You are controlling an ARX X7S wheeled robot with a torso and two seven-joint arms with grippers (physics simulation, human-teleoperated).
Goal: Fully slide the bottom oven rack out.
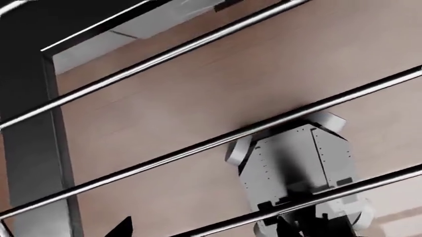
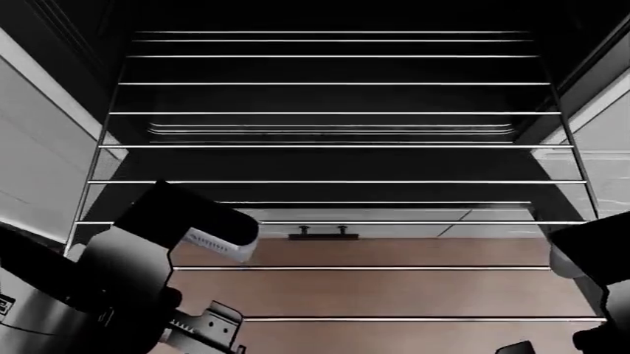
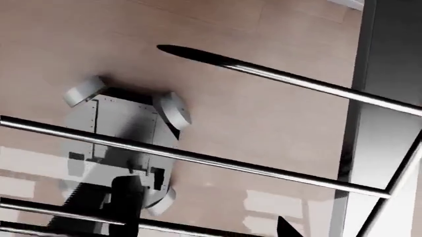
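Observation:
The bottom oven rack (image 2: 335, 182) is a wide chrome wire rack whose rods reach out of the dark oven (image 2: 325, 15) toward me, over the wooden floor. A second, narrower-looking rack (image 2: 330, 131) shows deeper inside. My left gripper (image 1: 207, 228) is open, its dark fingertips (image 1: 124, 226) wide apart, with a rack rod (image 1: 218, 224) crossing between them. My right gripper (image 3: 204, 223) is also open, with a rod (image 3: 191, 228) running across between its fingers (image 3: 125, 202). In the head view only the arms show, the left arm (image 2: 128, 273) and the right arm (image 2: 591, 273).
Through the rods both wrist views look down on the wooden floor (image 1: 197, 89) and my own grey base (image 1: 297, 163), which also shows in the right wrist view (image 3: 118, 133). A white cabinet with a black handle (image 2: 322, 232) lies below. White panels (image 2: 40, 147) flank the oven.

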